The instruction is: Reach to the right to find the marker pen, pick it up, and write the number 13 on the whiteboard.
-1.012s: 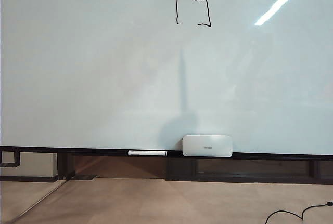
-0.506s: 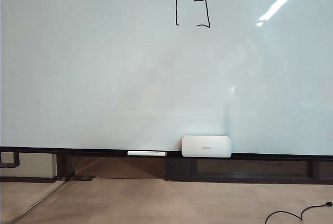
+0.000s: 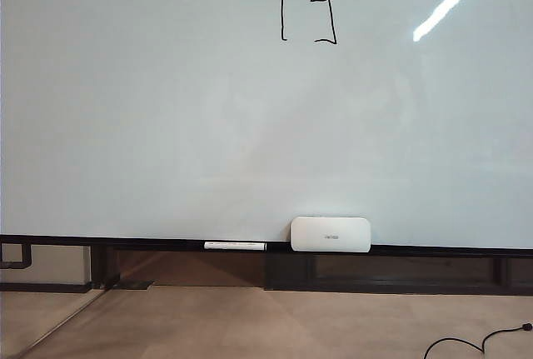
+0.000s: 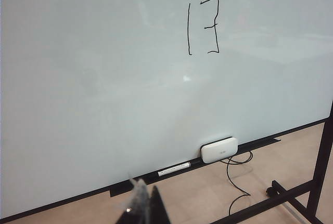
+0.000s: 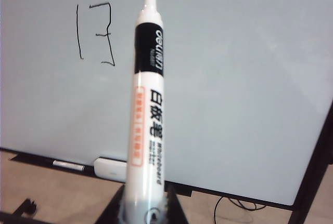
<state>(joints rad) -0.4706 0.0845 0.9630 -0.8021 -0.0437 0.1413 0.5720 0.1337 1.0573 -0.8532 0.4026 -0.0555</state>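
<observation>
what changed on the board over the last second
The dark arm-shaped shadow that stood on the whiteboard above the white box has faded away. The number 13, the box and the white stick on the rail stayed put. The right tool holds the marker pen, off the board.

White box (image 3: 331, 234), thin white stick (image 3: 236, 245) beside it; black cable (image 3: 475, 342) on floor.
</observation>
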